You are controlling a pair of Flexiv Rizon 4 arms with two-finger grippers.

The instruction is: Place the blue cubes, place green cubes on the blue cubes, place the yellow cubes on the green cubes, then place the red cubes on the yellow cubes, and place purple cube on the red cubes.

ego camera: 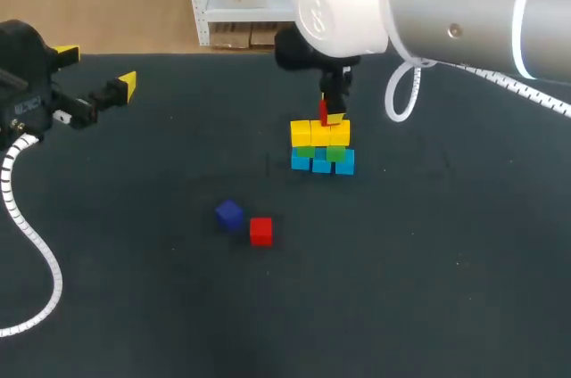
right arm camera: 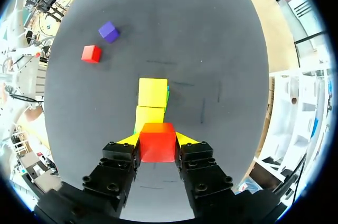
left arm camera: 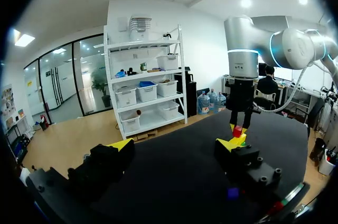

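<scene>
Clamping a red cube [right arm camera: 157, 140] from two sides, the right gripper [right arm camera: 157, 143] has its yellow-tipped fingers only a cube's width apart, pressed against opposite faces of the cube. The cube hangs directly over the right end of the row of yellow cubes [right arm camera: 153, 93]; whether its underside touches them cannot be told. In the head view the yellow cubes [ego camera: 319, 133] top a small stack, with green cubes [ego camera: 321, 152] under them and blue cubes [ego camera: 322, 162] at the bottom on the dark table [ego camera: 428, 289]. The stack stands toward the far middle of the table, apart from every edge. A second red cube [ego camera: 260, 231] and the purple cube [ego camera: 229, 214] lie just beside each other, not quite touching, on the table nearer the front and to the left of the stack, well apart from it. The left gripper [ego camera: 96, 70] hangs near the table's far left edge, its fingers spread wide with nothing between them, pointing across toward the stack and well apart from all cubes.
</scene>
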